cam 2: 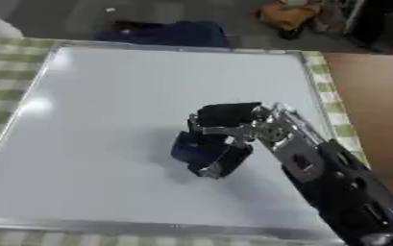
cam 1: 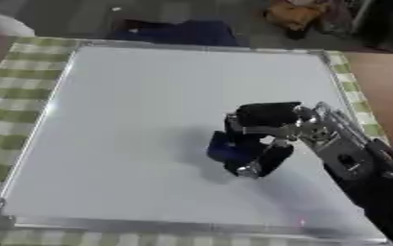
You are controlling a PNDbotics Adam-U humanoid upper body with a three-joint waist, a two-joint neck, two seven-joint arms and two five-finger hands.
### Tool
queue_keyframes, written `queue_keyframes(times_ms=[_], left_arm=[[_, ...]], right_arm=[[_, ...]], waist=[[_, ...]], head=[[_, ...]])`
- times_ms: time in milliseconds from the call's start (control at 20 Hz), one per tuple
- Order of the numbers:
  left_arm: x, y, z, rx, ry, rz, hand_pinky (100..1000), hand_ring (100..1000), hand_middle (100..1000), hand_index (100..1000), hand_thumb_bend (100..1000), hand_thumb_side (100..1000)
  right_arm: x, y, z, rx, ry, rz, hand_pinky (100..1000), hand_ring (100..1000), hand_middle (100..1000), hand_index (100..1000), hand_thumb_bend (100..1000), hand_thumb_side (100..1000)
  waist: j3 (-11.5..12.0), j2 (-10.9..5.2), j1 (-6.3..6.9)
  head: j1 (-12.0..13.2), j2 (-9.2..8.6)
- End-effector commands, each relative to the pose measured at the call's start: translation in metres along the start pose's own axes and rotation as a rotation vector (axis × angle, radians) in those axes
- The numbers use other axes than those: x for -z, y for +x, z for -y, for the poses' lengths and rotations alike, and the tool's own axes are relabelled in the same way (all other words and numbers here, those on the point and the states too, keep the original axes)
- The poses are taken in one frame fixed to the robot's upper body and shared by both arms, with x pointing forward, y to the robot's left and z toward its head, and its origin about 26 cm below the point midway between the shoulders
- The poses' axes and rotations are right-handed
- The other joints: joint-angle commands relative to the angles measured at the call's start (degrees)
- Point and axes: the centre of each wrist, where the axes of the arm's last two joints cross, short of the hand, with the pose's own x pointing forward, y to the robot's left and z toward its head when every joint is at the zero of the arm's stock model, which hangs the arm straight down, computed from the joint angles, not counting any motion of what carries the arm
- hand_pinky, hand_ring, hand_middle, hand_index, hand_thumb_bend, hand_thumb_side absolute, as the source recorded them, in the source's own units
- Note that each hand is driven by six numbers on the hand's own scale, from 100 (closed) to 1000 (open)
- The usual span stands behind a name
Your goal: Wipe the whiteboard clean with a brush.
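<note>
Right hand [cam 1: 263, 137], fingers curled round the blue brush [cam 1: 227, 148], should keep it flat on the whiteboard [cam 1: 132, 120] and sweep evenly.

White whiteboard [cam 1: 149, 120] — green-checked cloth [cam 1: 6, 91]

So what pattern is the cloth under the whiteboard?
Green and white checks on the cloth, clearest in the left eye view.
</note>
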Motion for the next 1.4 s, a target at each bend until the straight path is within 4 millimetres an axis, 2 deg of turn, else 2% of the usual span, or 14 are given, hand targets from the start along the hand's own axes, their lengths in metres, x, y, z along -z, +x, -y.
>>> queue_keyframes(times_ms=[50,150,450,900,950,1100,1300,1350,1400], left_arm=[[0.006,0.007,0.002,0.005,-0.027,0.027,454,524,523,530,140,934],[0.006,0.007,0.003,0.004,-0.028,0.027,453,524,523,530,139,933],[0.006,0.007,0.003,0.000,-0.029,0.028,453,524,523,530,140,934],[0.006,0.006,0.004,-0.002,-0.030,0.026,452,524,522,530,141,935],[0.007,0.006,0.004,-0.003,-0.031,0.026,452,524,522,530,141,935],[0.007,0.007,0.004,-0.004,-0.031,0.027,453,525,523,530,142,935],[0.007,0.007,0.004,-0.003,-0.031,0.026,453,525,523,530,141,935],[0.007,0.007,0.004,-0.002,-0.031,0.026,453,525,523,530,142,934],[0.007,0.007,0.004,-0.002,-0.031,0.026,453,525,523,530,142,934]], right_arm=[[-0.005,-0.004,0.000,-0.219,0.240,0.205,260,237,100,211,100,318],[-0.002,-0.004,-0.005,-0.245,0.257,0.253,292,258,100,224,100,379],[0.008,0.003,-0.014,-0.301,0.292,0.362,329,295,100,219,100,481],[0.009,0.016,-0.007,-0.365,0.310,0.383,367,343,100,132,100,492],[0.008,0.017,-0.006,-0.374,0.315,0.377,385,377,172,100,100,495],[0.005,0.017,-0.002,-0.399,0.316,0.358,400,441,301,100,100,521],[-0.001,0.018,0.009,-0.431,0.292,0.332,421,529,389,100,100,551],[-0.003,0.018,0.012,-0.440,0.284,0.326,431,578,438,100,100,553],[-0.005,0.019,0.015,-0.446,0.278,0.321,431,582,445,100,100,554]], waist=[[0.12,-1.01,0.19],[0.19,-0.97,0.26],[0.47,-0.95,0.40],[0.66,-0.91,0.29],[0.64,-0.90,0.27],[0.52,-0.90,0.22],[0.37,-0.96,0.22],[0.33,-1.00,0.22],[0.30,-1.03,0.22]], head=[[-0.37,0.30],[-0.49,0.43],[-0.75,0.58],[-0.79,0.36],[-0.73,0.35],[-0.63,0.32],[-0.44,0.29],[-0.39,0.27],[-0.36,0.25]])
